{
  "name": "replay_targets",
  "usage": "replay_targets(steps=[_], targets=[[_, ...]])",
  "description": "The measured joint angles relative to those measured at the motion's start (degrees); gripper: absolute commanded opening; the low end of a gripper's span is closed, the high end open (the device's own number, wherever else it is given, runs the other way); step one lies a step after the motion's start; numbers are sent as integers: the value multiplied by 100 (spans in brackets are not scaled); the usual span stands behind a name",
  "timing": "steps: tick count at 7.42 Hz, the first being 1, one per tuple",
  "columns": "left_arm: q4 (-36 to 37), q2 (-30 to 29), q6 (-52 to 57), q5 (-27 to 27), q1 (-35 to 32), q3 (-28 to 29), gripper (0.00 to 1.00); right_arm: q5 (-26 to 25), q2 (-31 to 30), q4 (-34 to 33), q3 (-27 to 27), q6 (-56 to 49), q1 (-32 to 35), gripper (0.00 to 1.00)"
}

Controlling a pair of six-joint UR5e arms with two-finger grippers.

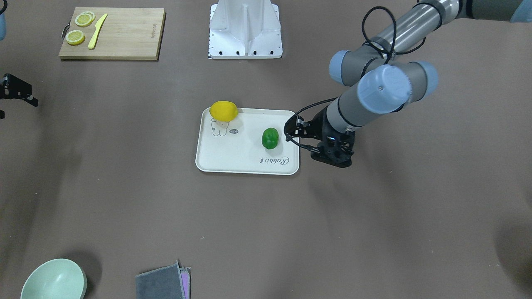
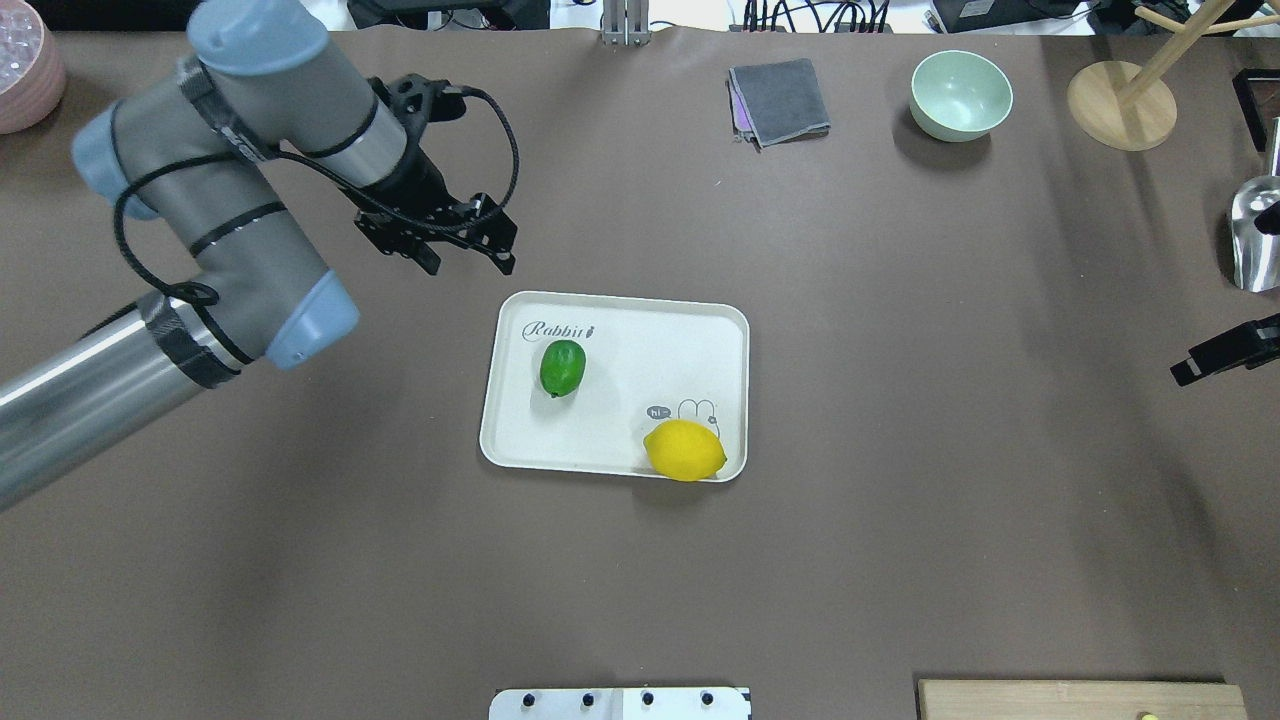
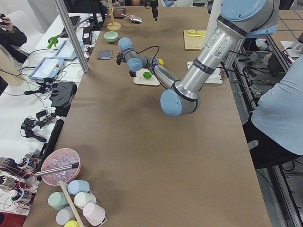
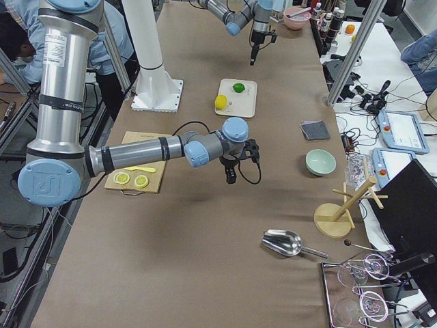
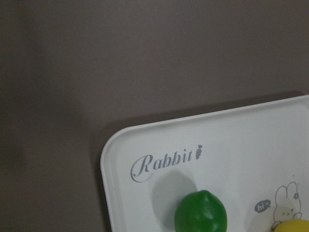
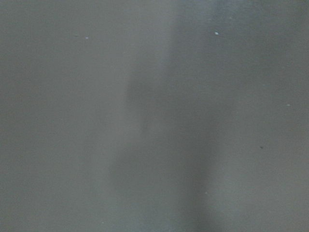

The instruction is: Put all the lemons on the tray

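Overhead: both lemons are on the tray point(image 2: 650, 345). The green lemon point(image 2: 562, 367) lies at 5 o'clock from the left fingers point(image 2: 500, 252), long axis about 1–7. The yellow lemon point(image 2: 685, 450) sits at the tray's 5 o'clock corner against the rim, axis 3–9. Left fingers are wide and empty, above the desk point(image 2: 900, 500) off the tray's 11 o'clock corner. Right fingers point(image 2: 1200, 368) are well apart at 3 o'clock; they are wide open.

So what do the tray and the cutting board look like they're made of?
The tray looks like matte cream plastic or melamine: smooth, moulded rounded rim, printed drawing. The cutting board looks like bamboo or pale wood: tan, with lengthwise grain strips, dull finish.
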Motion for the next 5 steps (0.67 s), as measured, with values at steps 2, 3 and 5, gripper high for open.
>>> replay_targets(steps=[2, 3, 5], targets=[[486, 684, 1145, 574, -721, -656, 98, -269, 89, -800, 39, -237, 317, 99], [888, 1039, 1914, 860, -1080, -939, 98, -389, 253, -1335, 40, -632, 540, 99], [1727, 1567, 3348, 1178, -1769, -1187, 98, -583, 610, -2189, -3, -1256, 910, 99]])
